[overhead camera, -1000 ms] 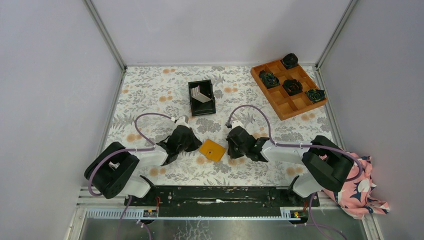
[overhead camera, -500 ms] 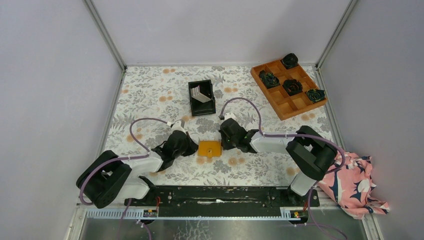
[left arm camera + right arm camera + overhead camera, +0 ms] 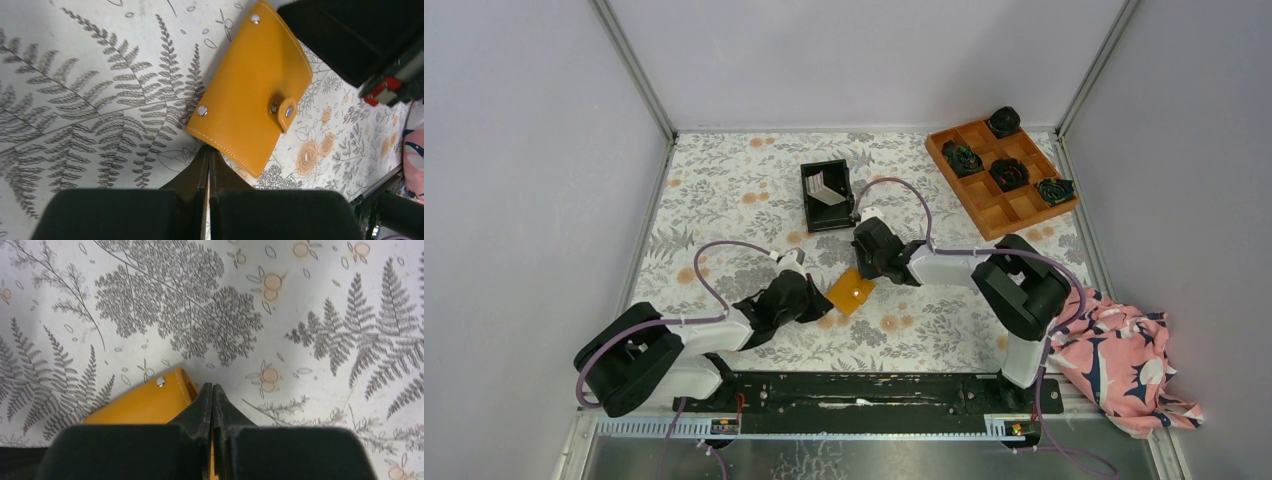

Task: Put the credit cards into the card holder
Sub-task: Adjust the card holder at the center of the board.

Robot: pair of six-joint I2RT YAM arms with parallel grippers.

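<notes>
The card holder (image 3: pixel 850 291) is lying closed just below the middle of the overhead frame, tilted on the fern-and-flower table cover (image 3: pixel 724 180), its orange-tan outside facing up. In the left wrist view the card holder (image 3: pixel 250 95) is filling the upper centre, and its strap is being shown unsnapped at the long edge beside silver studs. The left gripper (image 3: pixel 817 305) is being held at the holder's lower-left edge. Its jaws are clenched flat together with nothing between them, and the left gripper's tip (image 3: pixel 209 150) is just touching that stitched edge. The right gripper (image 3: pixel 867 272) is being held at the holder's upper-right corner, likewise clenched on nothing. In the right wrist view the right gripper's tip (image 3: pixel 212 387) is sitting against the studded corner of the card holder (image 3: pixel 145 402). The credit cards (image 3: pixel 824 188) are leaning together, pale-faced, inside the black bin (image 3: pixel 831 223) above the holder, well apart from it. An orange compartment tray (image 3: pixel 994 215) with dark rosettes (image 3: pixel 1009 172) is lying at the upper right. A pink floral cloth (image 3: pixel 1124 360) is bunched at the lower right.
</notes>
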